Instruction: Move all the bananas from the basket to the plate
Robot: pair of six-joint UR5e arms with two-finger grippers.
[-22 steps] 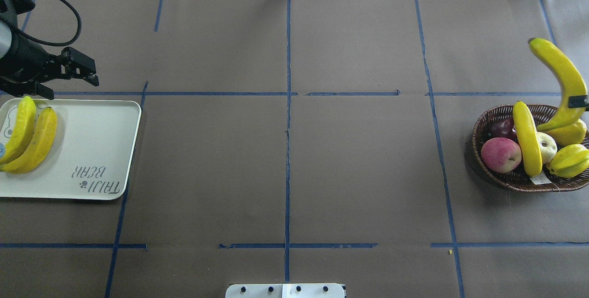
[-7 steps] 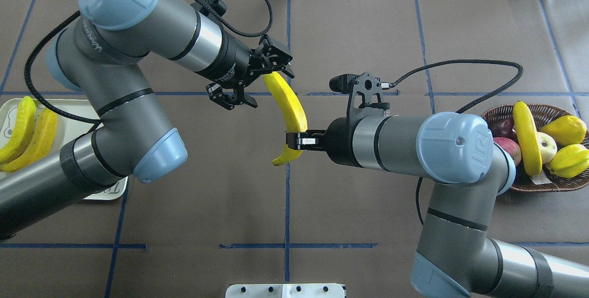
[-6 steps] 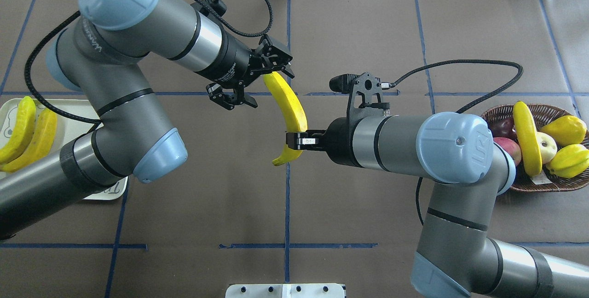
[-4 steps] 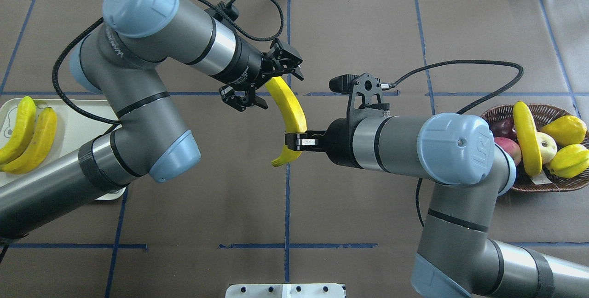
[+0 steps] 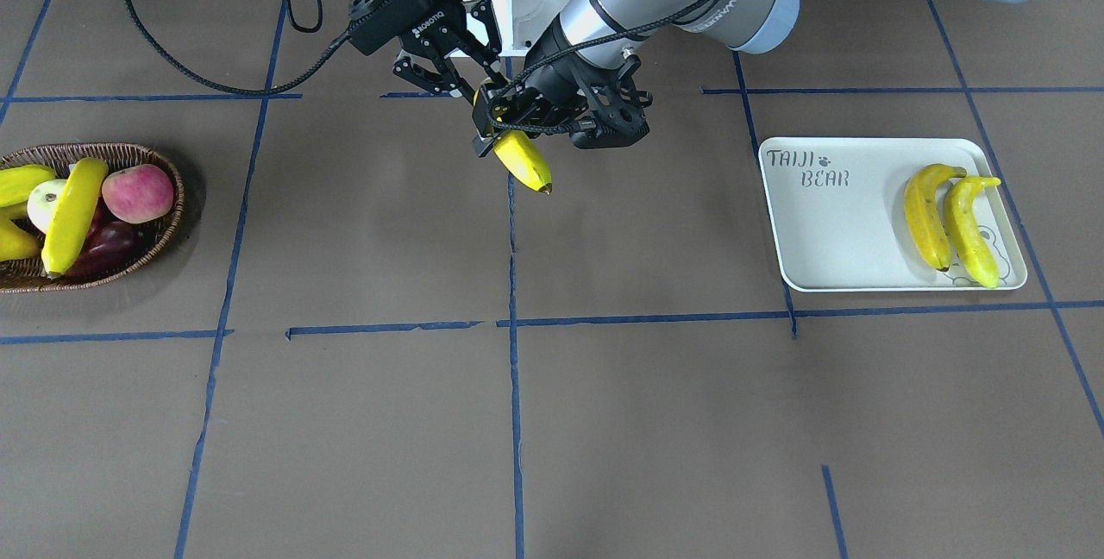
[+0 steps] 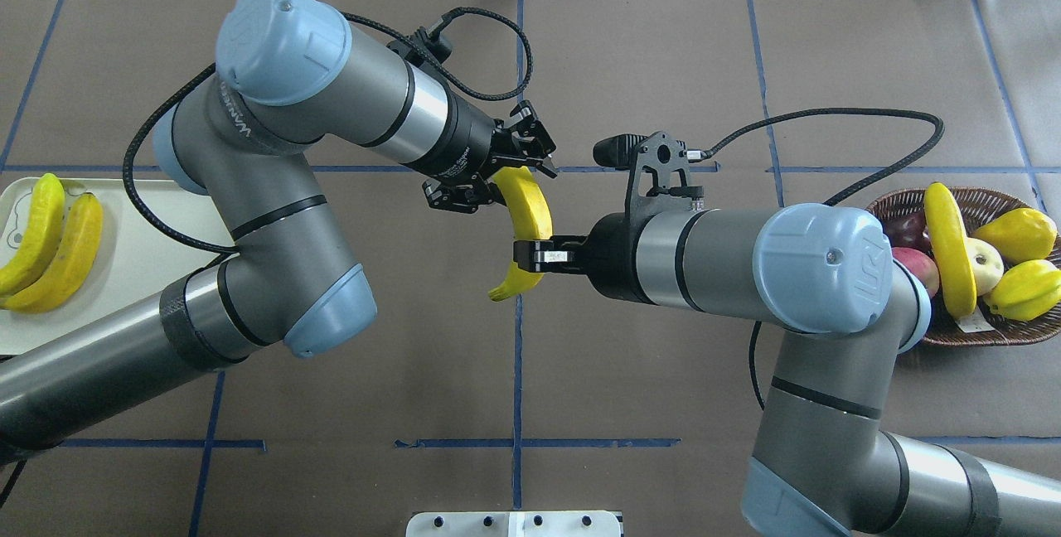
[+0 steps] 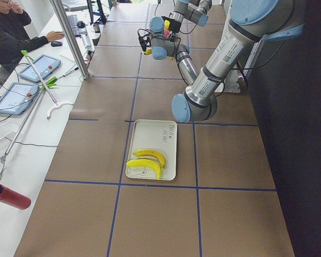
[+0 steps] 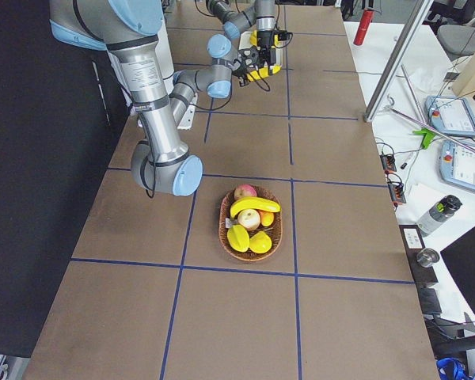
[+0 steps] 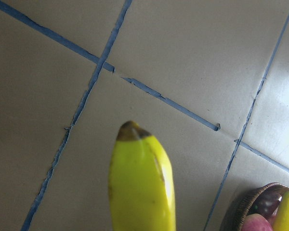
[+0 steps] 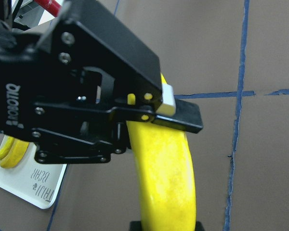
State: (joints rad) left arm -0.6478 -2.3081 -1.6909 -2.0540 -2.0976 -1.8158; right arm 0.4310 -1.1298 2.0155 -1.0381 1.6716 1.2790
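The right pincer (image 6: 535,253) was pinching a banana (image 6: 530,205) low down and held it up over the middle of the table (image 6: 348,437). That left the top end sticking out for the other arm. The left pincer (image 6: 496,174) was spread wide with that top end between its fingers, and I think it was not squeezing yet. The basket (image 6: 891,204) sat far right and the plate (image 5: 845,240) far left. They looked too far apart for one arm, so the banana had to be passed. Two bananas (image 5: 927,214) lay on the plate, and one more banana (image 6: 949,251) lay in the basket.
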